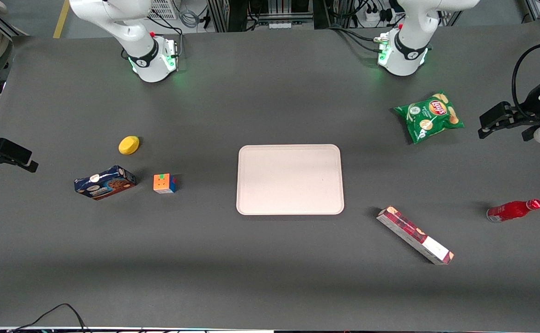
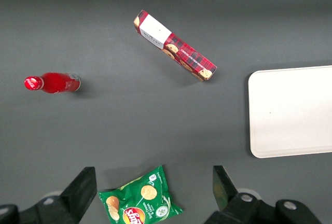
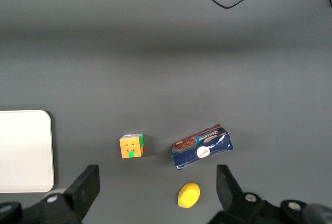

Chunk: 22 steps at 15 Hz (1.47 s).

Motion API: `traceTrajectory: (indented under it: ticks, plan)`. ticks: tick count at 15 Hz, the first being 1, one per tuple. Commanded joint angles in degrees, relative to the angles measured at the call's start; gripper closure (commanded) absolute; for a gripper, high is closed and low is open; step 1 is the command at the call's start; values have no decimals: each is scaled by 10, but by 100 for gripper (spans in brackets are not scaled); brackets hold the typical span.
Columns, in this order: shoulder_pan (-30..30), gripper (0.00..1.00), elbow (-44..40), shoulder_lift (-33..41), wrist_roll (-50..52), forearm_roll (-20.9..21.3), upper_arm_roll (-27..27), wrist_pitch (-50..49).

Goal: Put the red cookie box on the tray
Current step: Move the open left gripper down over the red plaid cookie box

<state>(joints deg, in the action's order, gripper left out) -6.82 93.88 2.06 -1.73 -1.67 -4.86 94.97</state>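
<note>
The red cookie box [image 1: 414, 235] lies flat and aslant on the dark table, beside the tray's near corner toward the working arm's end. It is dark red plaid with a white end section. It also shows in the left wrist view [image 2: 175, 52]. The pale beige tray [image 1: 290, 179] lies mid-table with nothing on it; part of it shows in the left wrist view [image 2: 290, 110]. My left gripper [image 1: 487, 127] hangs high at the working arm's end of the table, farther from the front camera than the box. Its fingers [image 2: 83, 187] stand wide open and empty, above the chips bag.
A green chips bag [image 1: 429, 116] lies under the gripper [image 2: 152, 169]. A red bottle [image 1: 512, 210] lies on its side beside the red box. Toward the parked arm's end lie a blue cookie box [image 1: 105, 182], a colour cube [image 1: 164, 183] and a yellow object [image 1: 128, 144].
</note>
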Motion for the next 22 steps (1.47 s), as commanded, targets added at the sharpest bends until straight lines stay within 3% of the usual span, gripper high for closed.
traceTrajectory:
  ticks: [1,11,16,22]
  plan:
    - [5,0,-18,-8,-8,-9,3,-7]
    - [1,0,0,-23,-10,-8,1,4]
    - [-12,0,5,-77,7,-10,1,71]
    - [-19,0,-1,-179,176,-30,1,171]
